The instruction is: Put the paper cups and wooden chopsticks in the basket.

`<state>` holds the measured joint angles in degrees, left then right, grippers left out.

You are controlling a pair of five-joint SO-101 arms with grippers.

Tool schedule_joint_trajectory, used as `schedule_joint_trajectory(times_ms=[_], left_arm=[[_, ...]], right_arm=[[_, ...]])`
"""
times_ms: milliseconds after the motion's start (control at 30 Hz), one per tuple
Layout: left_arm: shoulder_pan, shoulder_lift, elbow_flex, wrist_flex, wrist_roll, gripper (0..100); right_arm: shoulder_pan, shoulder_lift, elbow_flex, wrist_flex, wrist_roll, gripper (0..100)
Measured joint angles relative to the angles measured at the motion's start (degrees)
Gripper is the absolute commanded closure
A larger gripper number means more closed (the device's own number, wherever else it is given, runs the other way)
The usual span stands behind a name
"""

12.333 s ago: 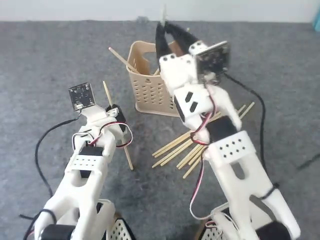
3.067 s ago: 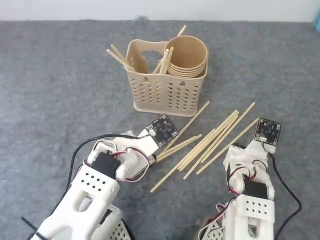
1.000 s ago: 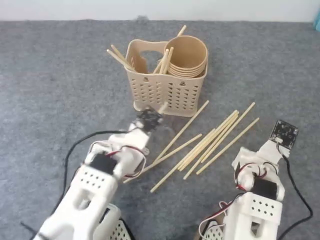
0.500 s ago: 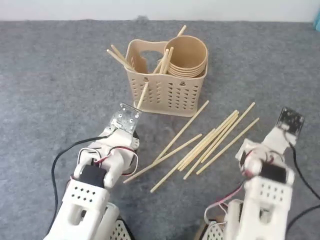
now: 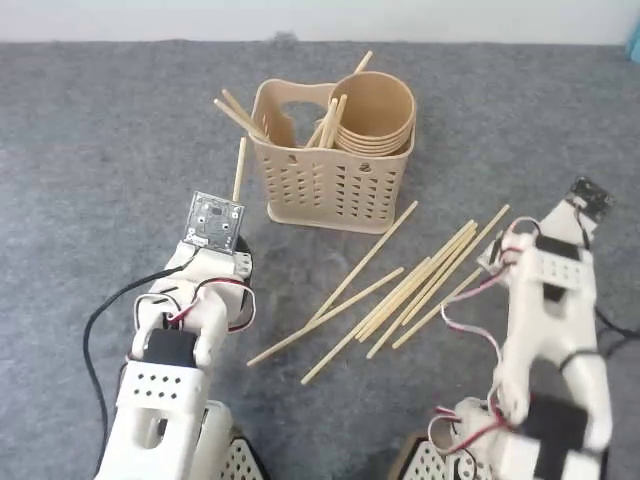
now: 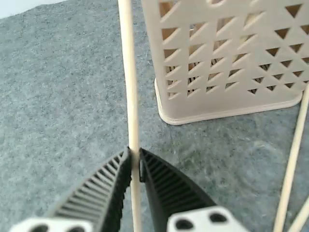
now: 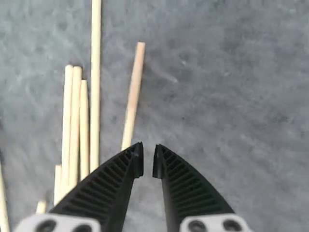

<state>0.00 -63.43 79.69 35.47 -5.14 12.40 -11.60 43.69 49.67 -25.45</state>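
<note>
The beige perforated basket (image 5: 335, 180) (image 6: 227, 53) holds stacked paper cups (image 5: 375, 105) and a few chopsticks (image 5: 240, 112). My left gripper (image 6: 134, 155) (image 5: 234, 240) is shut on one wooden chopstick (image 6: 126, 72) (image 5: 240, 165), held upright just left of the basket and clear of it. Several loose chopsticks (image 5: 410, 290) (image 7: 77, 121) lie fanned on the carpet in front of the basket. My right gripper (image 7: 148, 154) hangs over the carpet by their far ends, its jaws almost together with nothing between them. The right arm (image 5: 545, 275) stands at the right.
Grey carpet (image 5: 110, 150) covers the table, with bare room left of the basket and right of the chopstick pile. A black cable (image 5: 105, 310) trails beside the left arm. A white wall edge (image 5: 320, 20) runs behind.
My left gripper has lifted a chopstick off the pile and swung it left, and it now stands upright beside the basket. The right arm has stretched forward toward the chopsticks' far ends.
</note>
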Motion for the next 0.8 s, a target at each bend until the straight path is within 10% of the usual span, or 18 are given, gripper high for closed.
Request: schedule_joint_trajectory(times_ms=[800], left_arm=[[0.00, 0.00, 0.35, 0.00, 0.18, 98]], right_arm=[[-2.64, 20.22, -13.36, -0.26, -7.56, 96.6]])
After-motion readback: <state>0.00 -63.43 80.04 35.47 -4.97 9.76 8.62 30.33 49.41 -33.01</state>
